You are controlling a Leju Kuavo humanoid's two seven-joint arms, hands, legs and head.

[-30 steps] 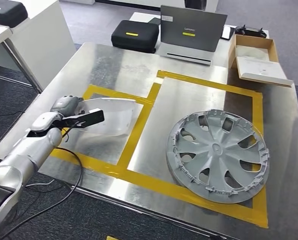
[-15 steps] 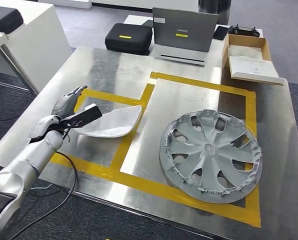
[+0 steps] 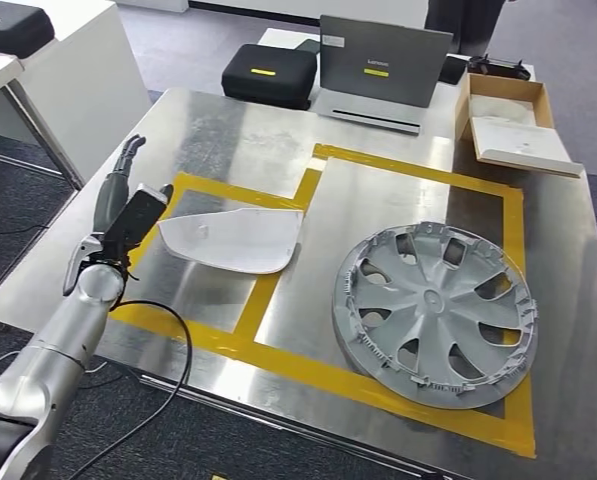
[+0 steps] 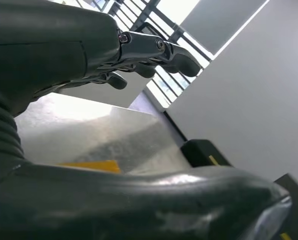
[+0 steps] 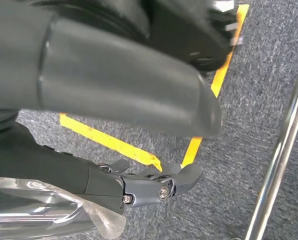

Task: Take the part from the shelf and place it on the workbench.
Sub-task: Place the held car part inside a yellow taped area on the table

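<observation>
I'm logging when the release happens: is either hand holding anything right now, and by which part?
Nothing is held. The left hand is open beside the white part, which lies on the workbench.

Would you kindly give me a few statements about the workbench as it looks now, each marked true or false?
1. The white part lies on the workbench, partly over the yellow tape. True.
2. The left hand holds the white part. False: its fingers are spread and it is apart from the part.
3. The hubcap lies inside the larger taped rectangle. True.
4. The laptop sits on top of the hubcap. False: it stands beyond the far edge of the workbench.
5. The cardboard box is at the near left corner. False: it is at the far right.
</observation>
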